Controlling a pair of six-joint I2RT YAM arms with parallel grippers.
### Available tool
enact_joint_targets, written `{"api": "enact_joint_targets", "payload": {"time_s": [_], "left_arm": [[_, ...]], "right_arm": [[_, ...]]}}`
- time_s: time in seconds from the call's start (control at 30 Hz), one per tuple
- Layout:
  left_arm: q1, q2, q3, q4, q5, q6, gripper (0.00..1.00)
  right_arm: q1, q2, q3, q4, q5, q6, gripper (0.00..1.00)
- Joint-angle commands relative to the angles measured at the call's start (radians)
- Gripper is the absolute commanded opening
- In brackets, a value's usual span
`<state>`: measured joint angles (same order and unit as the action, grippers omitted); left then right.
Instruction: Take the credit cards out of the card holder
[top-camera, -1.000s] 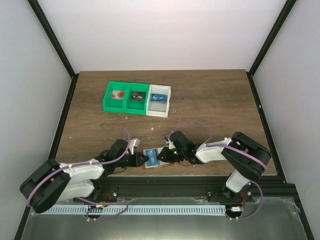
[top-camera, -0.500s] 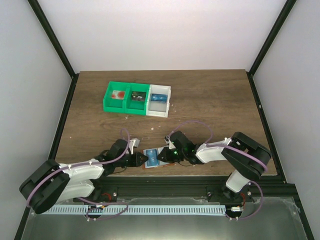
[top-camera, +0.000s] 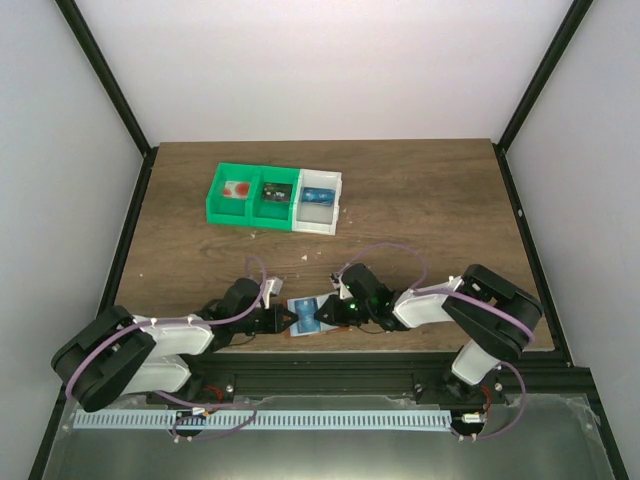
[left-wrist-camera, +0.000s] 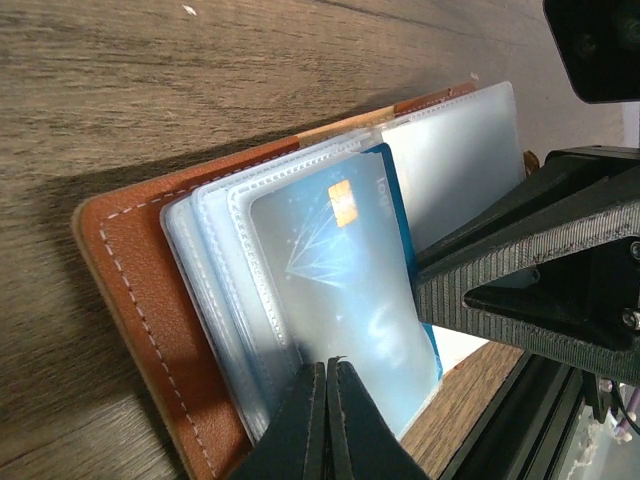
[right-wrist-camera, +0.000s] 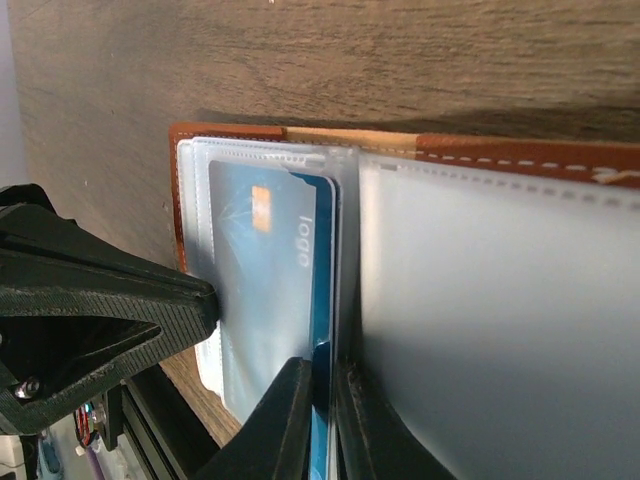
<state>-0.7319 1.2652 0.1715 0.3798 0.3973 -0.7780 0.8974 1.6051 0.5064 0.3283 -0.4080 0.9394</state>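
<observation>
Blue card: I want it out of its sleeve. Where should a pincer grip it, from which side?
Grip the bare blue strip along the card edge nearest the holder's fold, from the end facing the right arm; frosted sleeve covers the rest.

card holder (top-camera: 303, 318) flanked by fingers (left-wrist-camera: 300, 425), bins (top-camera: 275, 198) distant

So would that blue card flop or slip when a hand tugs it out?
The blue card is probably stiff: its edge runs straight where the right hand pinches it. It looks glossy, so it may slip. The clear sleeves of the card holder look floppy and could drag along.
</observation>
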Motion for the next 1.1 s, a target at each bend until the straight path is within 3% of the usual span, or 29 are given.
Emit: {"api": "enact_joint_targets", "payload": {"time_s": [0.0,0.17,0.57,1.07], "left_arm": [[0.003,0.019,-0.012,0.0,0.003,0.017,0.0],[0.002,0.017,-0.011,-0.012,-0.008,0.02,0.0],[0.002,0.013,0.008,-0.06,-0.044,0.035,0.04],[0.002,0.045,0.002,-0.036,-0.046,0.04,0.04]], "right_arm": [[0.009,0.011,-0.01,0.029,-0.024,0.007,0.07],[0.009,-0.006,-0.029,0.057,-0.025,0.011,0.0],[-0.026,-0.077,-0.092,0.096,-0.031,0.009,0.0],[-0.041,-0.043,-0.108,0.113,-0.058,0.029,0.04]]}}
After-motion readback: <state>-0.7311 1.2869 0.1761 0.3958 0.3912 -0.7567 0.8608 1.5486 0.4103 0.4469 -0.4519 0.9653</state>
